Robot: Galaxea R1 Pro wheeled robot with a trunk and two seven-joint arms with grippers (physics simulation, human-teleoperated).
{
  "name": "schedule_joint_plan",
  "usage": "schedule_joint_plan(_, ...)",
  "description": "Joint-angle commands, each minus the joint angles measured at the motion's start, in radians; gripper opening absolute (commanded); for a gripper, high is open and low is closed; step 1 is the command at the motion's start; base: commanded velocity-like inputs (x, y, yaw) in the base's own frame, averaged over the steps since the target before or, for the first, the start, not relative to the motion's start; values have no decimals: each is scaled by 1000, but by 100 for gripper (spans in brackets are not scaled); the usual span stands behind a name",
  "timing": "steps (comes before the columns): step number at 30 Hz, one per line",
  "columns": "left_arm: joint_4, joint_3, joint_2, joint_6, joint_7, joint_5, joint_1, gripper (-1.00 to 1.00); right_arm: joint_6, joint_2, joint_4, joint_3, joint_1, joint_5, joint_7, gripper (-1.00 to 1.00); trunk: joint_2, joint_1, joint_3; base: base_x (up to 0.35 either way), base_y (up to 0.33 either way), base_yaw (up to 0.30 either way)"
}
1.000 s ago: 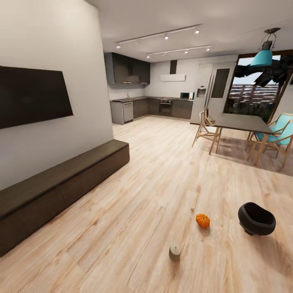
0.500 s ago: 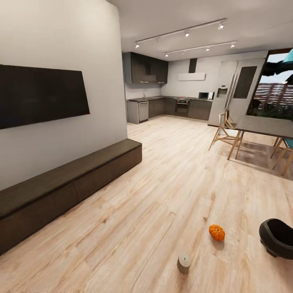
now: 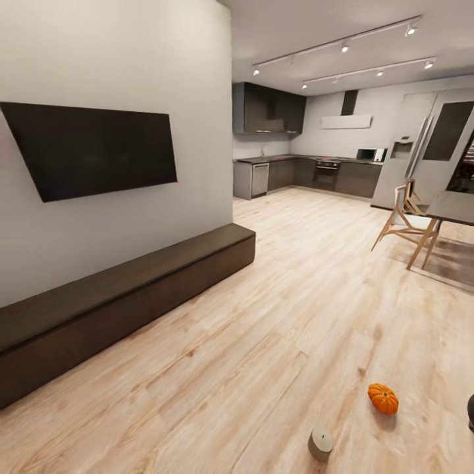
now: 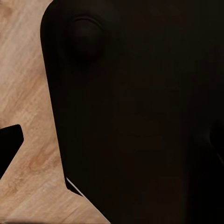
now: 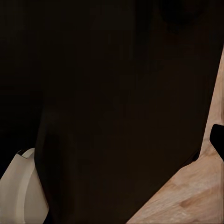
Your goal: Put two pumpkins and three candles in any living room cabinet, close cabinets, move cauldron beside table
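Head view: pumpkin (image 3: 383, 398) and candle (image 3: 320, 442) lie on open floor (image 3: 263, 342), apart from the closed cabinet (image 3: 118, 309); camera has swung left. Claw states cannot be told.

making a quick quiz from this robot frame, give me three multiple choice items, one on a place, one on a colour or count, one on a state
1. Where does the small ribbed orange pumpkin lie?
A. on the pale wood floor
B. on the console
C. on a chair

2. How many short cream-beige cylinder candles show in the head view?
A. one
B. two
C. three

3. The long low dark brown wooden console under the black wall screen is:
A. closed
B. one drawer out
C. toppled

Answers: 1 A, it rests on the boards; 2 A, a single candle near the pumpkin; 3 A, its front runs flush.
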Motion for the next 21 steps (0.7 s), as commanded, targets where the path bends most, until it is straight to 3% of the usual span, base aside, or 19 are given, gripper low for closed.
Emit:
schedule_joint_plan(1, 0, 0, 0, 0, 0, 0, 0, 100, 0, 0, 0, 0, 0, 0, 0, 100, 0, 0, 0, 3, 0, 276)
schedule_joint_plan(8, 0, 1, 0, 1, 0, 0, 0, 100, 0, -1, 0, 0, 0, 0, 0, 100, 0, 0, -3, 79, 0, 276)
schedule_joint_plan(21, 0, 2, 0, 1, 0, 0, 0, 100, 0, -1, 0, 0, 0, 1, 0, 100, 0, 0, -8, 315, -69, 276)
